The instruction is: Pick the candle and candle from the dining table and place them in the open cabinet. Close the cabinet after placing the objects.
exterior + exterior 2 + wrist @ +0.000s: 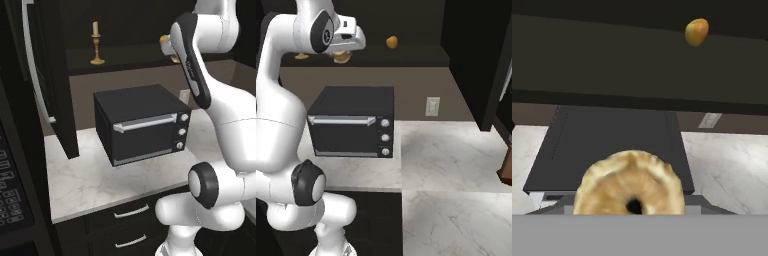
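In the upper left of the left base view, the thin cream taper candle in its flared brass candlestick (96, 44) stands upright on the shelf of the open black-brown wall cabinet (55, 90). A black toaster oven (142, 123) sits on the marble counter (95, 180). The hand view shows a stubby cream-yellow candle (631, 184) close at bottom centre, apparently held between the part-open gripper (343, 55) fingers, and an orange-yellow fruit (696, 31) upper right.
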Motion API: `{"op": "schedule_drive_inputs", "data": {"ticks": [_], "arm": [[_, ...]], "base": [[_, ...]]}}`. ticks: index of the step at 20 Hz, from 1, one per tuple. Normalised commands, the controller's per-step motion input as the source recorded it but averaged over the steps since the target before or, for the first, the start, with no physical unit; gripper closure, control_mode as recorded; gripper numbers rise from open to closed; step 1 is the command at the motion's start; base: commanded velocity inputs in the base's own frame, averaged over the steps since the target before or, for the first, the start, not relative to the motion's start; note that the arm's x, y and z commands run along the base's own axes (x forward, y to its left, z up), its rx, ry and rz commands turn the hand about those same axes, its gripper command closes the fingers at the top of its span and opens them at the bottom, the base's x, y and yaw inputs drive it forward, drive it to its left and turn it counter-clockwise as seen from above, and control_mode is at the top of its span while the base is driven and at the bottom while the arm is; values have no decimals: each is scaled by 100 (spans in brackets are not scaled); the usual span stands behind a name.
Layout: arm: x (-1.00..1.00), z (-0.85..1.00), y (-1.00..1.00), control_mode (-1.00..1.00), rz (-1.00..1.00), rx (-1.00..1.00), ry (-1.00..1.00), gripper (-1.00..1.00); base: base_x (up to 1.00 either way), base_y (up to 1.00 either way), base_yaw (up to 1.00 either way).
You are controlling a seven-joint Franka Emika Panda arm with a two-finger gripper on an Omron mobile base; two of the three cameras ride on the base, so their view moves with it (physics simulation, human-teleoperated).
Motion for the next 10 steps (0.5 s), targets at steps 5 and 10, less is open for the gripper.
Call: {"op": "schedule_drive_inputs", "data": {"ticks": [5,10], "arm": [[29,0,1,-100,0,0,-3,100],[30,-4,0,-100,1,0,0,100]], "base": [[0,0,0],[0,0,0]]}}
